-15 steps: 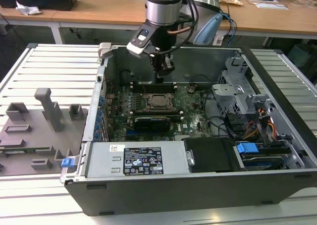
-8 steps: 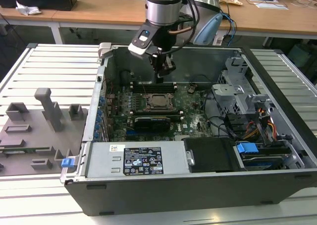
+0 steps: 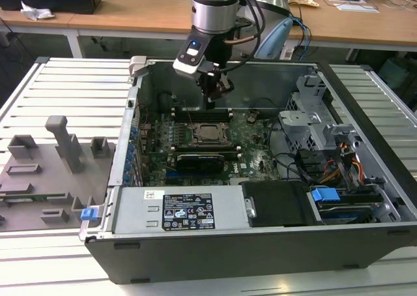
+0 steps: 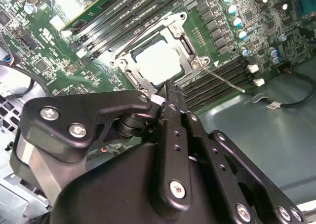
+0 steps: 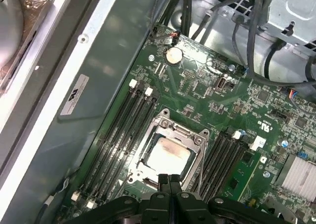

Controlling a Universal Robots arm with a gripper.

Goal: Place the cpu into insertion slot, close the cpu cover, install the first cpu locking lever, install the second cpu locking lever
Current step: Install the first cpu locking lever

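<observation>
Dull silver-grey square cpu [image 5: 167,156], seated in the small black square insertion slot [image 5: 144,154] of a green circuit board [image 5: 197,86].
The thin silver-grey metal cpu cover [image 5: 197,140] lies flat around the chip, whose top shows through its square window. The arm's black fingers [image 5: 166,183] are pressed together, empty, their tips just beside one edge of the cover. In the second wrist view a thin wire lever [image 4: 224,80] juts sideways from the cover's corner.

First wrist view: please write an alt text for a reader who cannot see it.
The cpu lies seated on the green motherboard, framed by the closed cpu cover. The gripper, jaws together, is at the cover's edge. Black memory slots run along both sides.
</observation>
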